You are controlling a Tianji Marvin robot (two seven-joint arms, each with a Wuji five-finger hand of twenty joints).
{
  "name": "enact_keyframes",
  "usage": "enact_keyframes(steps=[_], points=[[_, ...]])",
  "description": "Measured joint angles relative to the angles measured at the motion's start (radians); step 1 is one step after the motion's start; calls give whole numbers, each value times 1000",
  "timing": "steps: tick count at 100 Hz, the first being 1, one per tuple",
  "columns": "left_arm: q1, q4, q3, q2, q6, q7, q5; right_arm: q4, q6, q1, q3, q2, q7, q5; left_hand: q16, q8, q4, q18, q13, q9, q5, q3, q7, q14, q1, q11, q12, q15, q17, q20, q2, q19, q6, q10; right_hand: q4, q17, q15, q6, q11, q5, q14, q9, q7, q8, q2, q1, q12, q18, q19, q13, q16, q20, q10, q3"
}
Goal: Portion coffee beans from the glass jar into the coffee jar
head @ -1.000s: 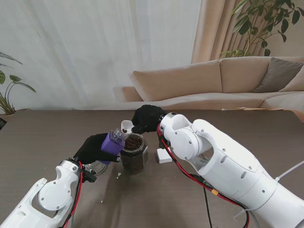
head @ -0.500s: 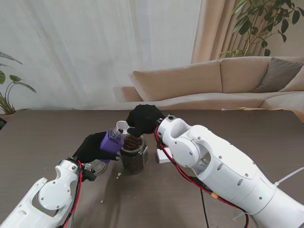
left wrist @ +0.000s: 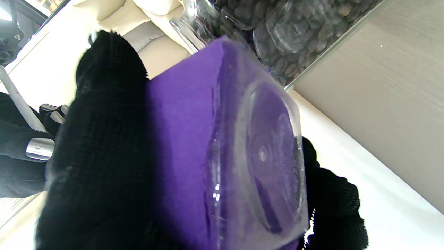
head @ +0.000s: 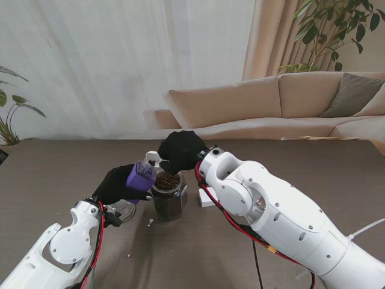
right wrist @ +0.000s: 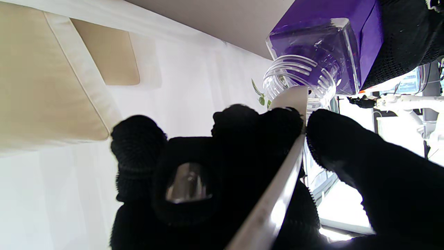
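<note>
A dark brown wood-grain table (head: 289,174) stood before white sheer curtains (head: 120,60) and a beige sofa (head: 271,102), with green houseplants at both edges of the stand's view. At the table's centre rested the open clear glass jar filled with dark coffee beans (head: 169,197), upright. A small white rectangular box (head: 207,197) lay just to its right.

The left hand (head: 114,184), in a black knit glove, was closed around the square clear plastic coffee jar with a purple label (head: 142,175), held tilted above the table just left of the glass jar, its threaded open mouth directed toward the right hand. In the left wrist view, the coffee jar's transparent base (left wrist: 263,156) faced the camera, with fingers (left wrist: 100,139) wrapping its purple side and the bean-filled glass jar (left wrist: 277,31) just beyond it.

The right hand (head: 180,150), also black-gloved, hovered above the glass jar's mouth, pinching a white plastic scoop (head: 154,159). In the right wrist view, the scoop's handle (right wrist: 277,194) ran between thumb and fingers (right wrist: 239,139), its tip reaching the coffee jar's threaded neck (right wrist: 300,76).
</note>
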Motion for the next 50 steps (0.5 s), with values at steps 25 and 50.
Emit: enact_keyframes(steps=[25,50], points=[[-10,20,12,-5,-16,19,-5,-5,-14,-3,1,1,-13,-31,0,0,0,0,-1,0,0,0,1,0,0,0,0,-1,-7,6,0,0,0,0,0,0,0,7,0,1,3,0,-2,-1,1,0,0,0,0,0,0,0,4,0],[-10,27,15,-8,-35,36,-2,-1,-35,-3,0,2,-36,-64,0,0,0,0,-2,-1,0,0,1,0,0,0,0,-2,-16,7,0,0,0,0,0,0,-2,7,0,3,3,0,-3,-1,1,0,0,0,0,0,0,0,4,0]])
